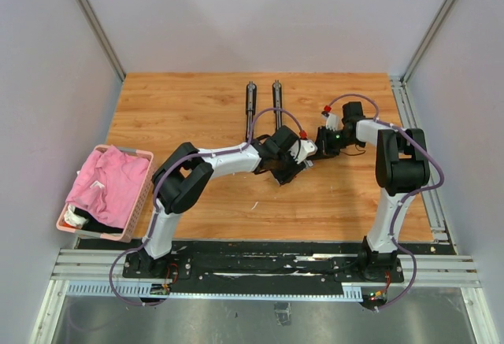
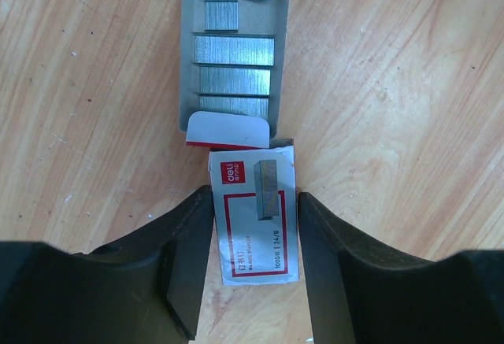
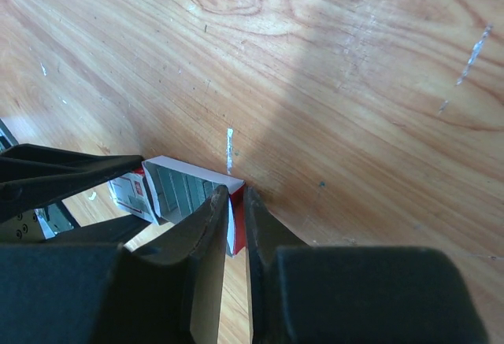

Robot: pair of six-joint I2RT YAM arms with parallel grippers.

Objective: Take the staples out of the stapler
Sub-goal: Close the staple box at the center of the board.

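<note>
Wooden table [image 1: 173, 108] fills the view. Near the top middle of the left wrist view, the staples [image 2: 234, 51] lie in rows in an open box [image 2: 282, 61]. Lower down, the left gripper [image 2: 255, 201] has its jaws partly closed on the red-and-white box cover [image 2: 257, 245]. The right gripper [image 3: 236, 198] nips the box's other end, jaws almost shut. Both ends are held, I think, so the box cannot slide or shut. Two staplers [image 1: 250, 98] lie apart, top middle of the top view.

white links [image 1: 228, 157], black joints [image 1: 185, 186]; purple cables [image 1: 350, 96]; red caps [image 1: 302, 135]; black end effector fingers [image 2: 181, 261]
</note>
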